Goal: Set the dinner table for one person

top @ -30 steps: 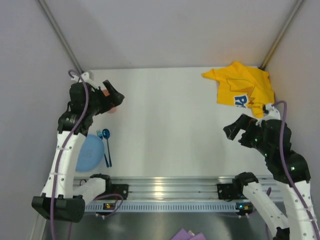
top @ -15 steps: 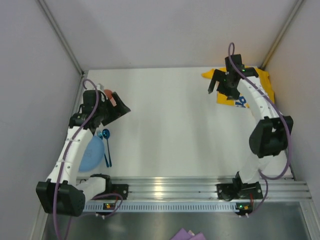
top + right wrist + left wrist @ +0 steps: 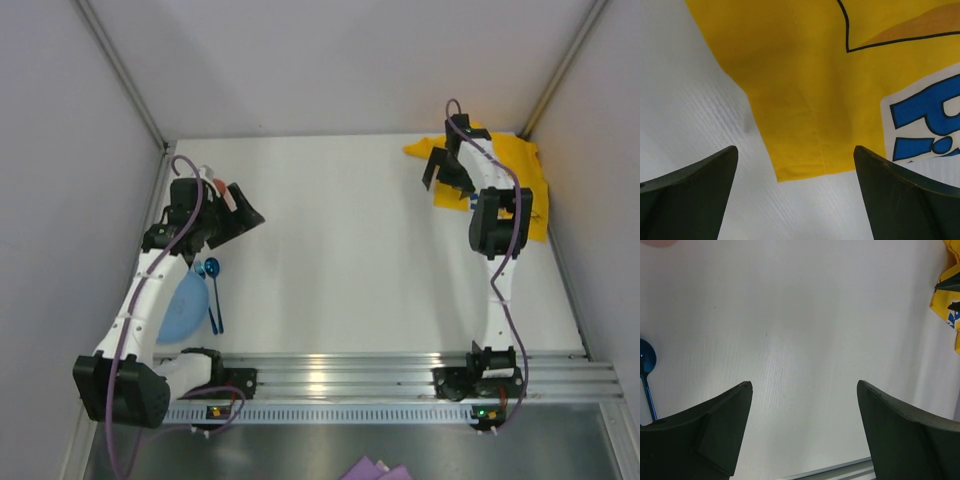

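— What is on your left side?

— At the left edge lie a blue plate (image 3: 178,306) and a blue spoon (image 3: 214,290), just beside each other. My left pincer (image 3: 238,212) hangs a little farther in. It is spread wide and holds nothing. Behind it is a small pink thing (image 3: 215,186); I cannot tell what it is.

— And the table?

— The table (image 3: 340,250) is the big white top under everything. Nothing is laid in its middle, so I judge the setting is only at its beginning.

— And on the right?

— My right pincer (image 3: 795,150) reaches to the far right corner. It is also spread and empty. It is over the near hem of the yellow cloth (image 3: 805,90), which lies crumpled there. I cannot tell if my fingers touch it already.

— Which step is this, then?

— I think it is fetching the cloth, maybe to use it as a mat. For the next move I should go down until the hem is between my fingers, then press them together on it. After that I should pull it slowly to the middle, because soft cloth folds and slips easily. The plate and spoon can come after.
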Controlling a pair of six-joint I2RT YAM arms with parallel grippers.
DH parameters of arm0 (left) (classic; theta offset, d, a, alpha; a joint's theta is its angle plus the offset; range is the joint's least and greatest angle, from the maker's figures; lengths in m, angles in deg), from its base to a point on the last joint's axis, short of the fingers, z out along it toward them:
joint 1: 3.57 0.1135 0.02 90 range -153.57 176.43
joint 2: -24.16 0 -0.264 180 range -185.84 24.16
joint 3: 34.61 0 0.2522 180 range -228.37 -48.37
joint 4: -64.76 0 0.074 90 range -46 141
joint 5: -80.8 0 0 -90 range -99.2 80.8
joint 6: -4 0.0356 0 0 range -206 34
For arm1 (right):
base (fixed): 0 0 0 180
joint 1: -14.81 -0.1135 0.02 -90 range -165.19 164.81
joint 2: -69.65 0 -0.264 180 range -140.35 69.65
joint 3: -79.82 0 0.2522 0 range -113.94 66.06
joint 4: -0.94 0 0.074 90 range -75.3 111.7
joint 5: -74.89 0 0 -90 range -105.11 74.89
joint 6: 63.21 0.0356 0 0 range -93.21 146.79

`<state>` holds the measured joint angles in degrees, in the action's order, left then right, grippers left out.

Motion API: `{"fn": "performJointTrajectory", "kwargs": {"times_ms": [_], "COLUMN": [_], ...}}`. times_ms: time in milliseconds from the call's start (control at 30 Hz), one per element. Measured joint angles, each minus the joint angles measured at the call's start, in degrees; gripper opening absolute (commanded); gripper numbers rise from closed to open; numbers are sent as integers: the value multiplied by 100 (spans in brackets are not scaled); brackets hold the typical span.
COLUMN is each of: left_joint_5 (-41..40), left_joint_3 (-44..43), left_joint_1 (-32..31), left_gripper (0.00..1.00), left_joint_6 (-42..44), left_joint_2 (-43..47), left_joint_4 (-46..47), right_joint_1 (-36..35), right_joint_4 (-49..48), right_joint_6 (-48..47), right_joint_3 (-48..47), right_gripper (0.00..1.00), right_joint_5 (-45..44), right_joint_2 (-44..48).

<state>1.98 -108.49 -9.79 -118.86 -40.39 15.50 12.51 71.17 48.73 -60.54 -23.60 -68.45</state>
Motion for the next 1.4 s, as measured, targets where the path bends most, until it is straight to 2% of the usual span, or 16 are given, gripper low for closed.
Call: {"fn": "performJointTrajectory", "kwargs": {"times_ms": [67, 167, 267, 300, 367, 400, 467, 567, 833, 1000, 1033, 1067, 1100, 1233, 1300, 1400], "left_joint_5": [-2, -13, -35, -33, -33, -31, -28, -15, 15, 11, 11, 11, 9, 15, 37, 116], "left_joint_3": [7, 11, 11, 11, 11, 9, -4, -87, -271, -369, -376, -376, -376, -376, -374, -356], "left_joint_1": [0, -4, -4, -4, -9, -9, -9, -9, -57, -63, -63, -63, -63, -63, -63, -66], "left_gripper": [90, 90, 89, 89, 89, 89, 88, 87, 86, 87, 87, 87, 87, 87, 87, 87], "left_joint_6": [-2, -7, -35, -52, -87, -111, -138, -168, -173, -127, -111, -92, -68, 31, 74, 131], "left_joint_2": [-66, -260, -553, -654, -844, -951, -1121, -1394, -1674, -1670, -1668, -1665, -1661, -1589, -1537, -1478], "left_joint_4": [33, 173, 258, 269, 326, 376, 466, 588, 785, 881, 890, 894, 892, 892, 890, 898], "right_joint_1": [-13, -15, -15, -17, -20, -28, -39, -66, -549, -1926, -2315, -2754, -3067, -4063, -4044, -3598], "right_joint_4": [35, 79, 83, 81, 83, 74, 74, 59, 63, 181, 164, 151, 164, 245, 313, 352], "right_joint_6": [2, 0, -44, -68, -109, -125, -157, -186, -85, 264, 328, 400, 450, 411, 420, 426], "right_joint_3": [-26, -26, -22, -17, -4, 28, 57, 105, 581, 1014, 1062, 1082, 1084, 1132, 1362, 1843], "right_gripper": [100, 90, 62, 43, 27, 15, 3, 0, 0, 1, 12, 43, 99, 100, 100, 100], "right_joint_5": [2, 0, -11, -22, -26, -31, -66, -146, 35, 1060, 1309, 1613, 1801, 2365, 2415, 2271], "right_joint_2": [-144, -247, -256, -256, -260, -260, -260, -240, 68, 476, 573, 686, 772, 1158, 1410, 1781]}}
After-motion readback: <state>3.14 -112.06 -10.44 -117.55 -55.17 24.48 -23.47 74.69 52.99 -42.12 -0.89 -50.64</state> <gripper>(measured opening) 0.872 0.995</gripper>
